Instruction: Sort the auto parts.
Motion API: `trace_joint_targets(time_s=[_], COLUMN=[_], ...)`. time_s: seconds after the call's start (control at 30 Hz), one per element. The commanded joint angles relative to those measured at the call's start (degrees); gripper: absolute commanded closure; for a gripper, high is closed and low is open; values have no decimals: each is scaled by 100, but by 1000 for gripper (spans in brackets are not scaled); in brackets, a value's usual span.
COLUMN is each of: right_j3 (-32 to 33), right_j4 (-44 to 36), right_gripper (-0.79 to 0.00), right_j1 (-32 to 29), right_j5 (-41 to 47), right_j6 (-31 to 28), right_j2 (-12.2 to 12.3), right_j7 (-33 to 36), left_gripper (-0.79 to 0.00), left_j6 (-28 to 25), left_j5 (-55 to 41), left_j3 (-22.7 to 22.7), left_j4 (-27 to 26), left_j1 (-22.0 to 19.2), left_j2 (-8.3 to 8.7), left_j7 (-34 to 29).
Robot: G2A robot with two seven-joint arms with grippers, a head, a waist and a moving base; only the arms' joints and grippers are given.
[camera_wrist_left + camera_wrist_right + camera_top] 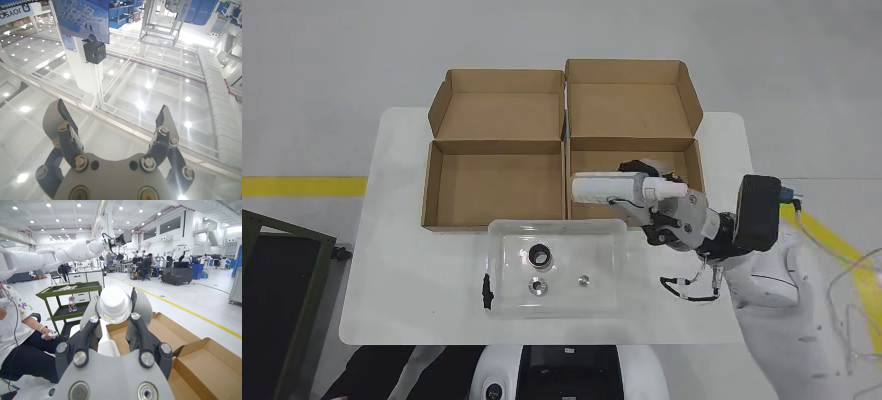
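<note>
- The right gripper (115, 303) is clamped on a white cylindrical part (610, 187), which is held lying sideways and gripped near its capped end. The long overhang is judged liable to pivot or slip between the jaws.
- The part is carried above the near wall of the right cardboard box (597, 162), just beside the clear tray (504, 250). If released early, it could land on that wall or in the tray.
- A black ring (540, 257) and two small metal pieces lie in the tray. The left cardboard box (497, 185) adjoins, so a wrong-box drop is possible.
- The left gripper (112, 113) is spread apart, empty and pointed at the ceiling, so no support is offered.
</note>
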Motion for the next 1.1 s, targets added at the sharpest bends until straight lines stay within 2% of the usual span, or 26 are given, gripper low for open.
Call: trace_joint_targets(time_s=[0.0, 0.3, 0.47, 0.63, 0.8, 0.93, 1.07], right_j3=[58, -189, -306, -317, -495, -429, -571], right_j4=[27, 8, 104, 163, 728, 1518, 1996], right_gripper=[0, 0, 0, 0, 0, 0, 0], right_j1=[0, 63, 118, 153, 322, 444, 819], right_j5=[87, -211, -425, -511, -847, -1416, -1860], right_j6=[46, 121, 120, 183, 357, 428, 810], right_j2=[-3, -46, -43, -9, -16, -7, -34], right_j7=[-149, -479, -269, 262, 488, 307, 453], left_gripper=[-785, -785, -785, -785, -785, -785, -785], left_j6=[0, 0, 0, 0, 0, 0, 0], left_j5=[0, 0, 0, 0, 0, 0, 0], left_j3=[0, 0, 0, 0, 0, 0, 0], left_j4=[0, 0, 0, 0, 0, 0, 0], left_j1=[0, 0, 0, 0, 0, 0, 0], left_j2=[0, 0, 0, 0, 0, 0, 0], left_j7=[0, 0, 0, 0, 0, 0, 0])
